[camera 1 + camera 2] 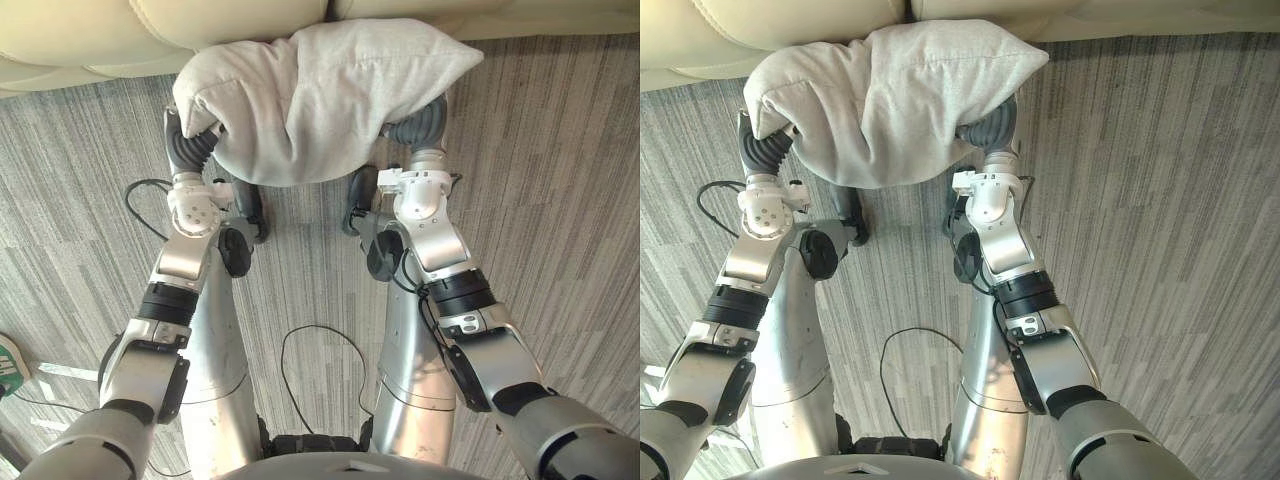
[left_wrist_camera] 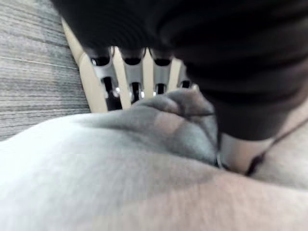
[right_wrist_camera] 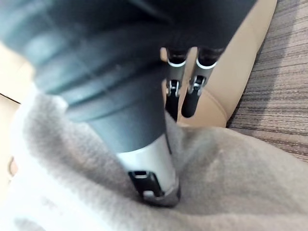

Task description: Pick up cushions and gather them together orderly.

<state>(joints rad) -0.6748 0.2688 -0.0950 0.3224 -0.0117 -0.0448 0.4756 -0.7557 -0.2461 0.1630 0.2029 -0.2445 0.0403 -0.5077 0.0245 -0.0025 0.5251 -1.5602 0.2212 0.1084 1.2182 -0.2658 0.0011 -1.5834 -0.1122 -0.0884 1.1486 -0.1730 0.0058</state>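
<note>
Closest of all, the dark ribbed backs of the left hand (image 2: 132, 70) and the right hand (image 3: 174, 94) loom over pale cloth, since each wrist is pushed against the load it carries. Beneath everything spreads the grey striped carpet (image 1: 560, 180). Along its far edge runs the cream leather sofa (image 1: 80, 40), which looks the likely gathering place for the cushions. The light grey cushion (image 1: 320, 100) hangs clear of the floor between the two hands, just in front of the sofa's front edge, with one hand at each end. It sags in the middle and bulges over the wrists because it is soft and is carried by a squeeze from both sides, not by a grip on a corner. Two hands are used, I judge, because it is too wide and limp for one to hold level. The left hand's fingers (image 2: 103, 73) run out straight, side by side over the cloth. Their ends are hidden behind a fold, but that hand looks spread flat, not clenched. The right hand's fingers (image 3: 195, 92) likewise reach nearly straight past the cushion's far edge toward the sofa, while its thumb (image 3: 149, 168) sinks into the fabric to steady it. This cushion is lifted but not yet set down.
</note>
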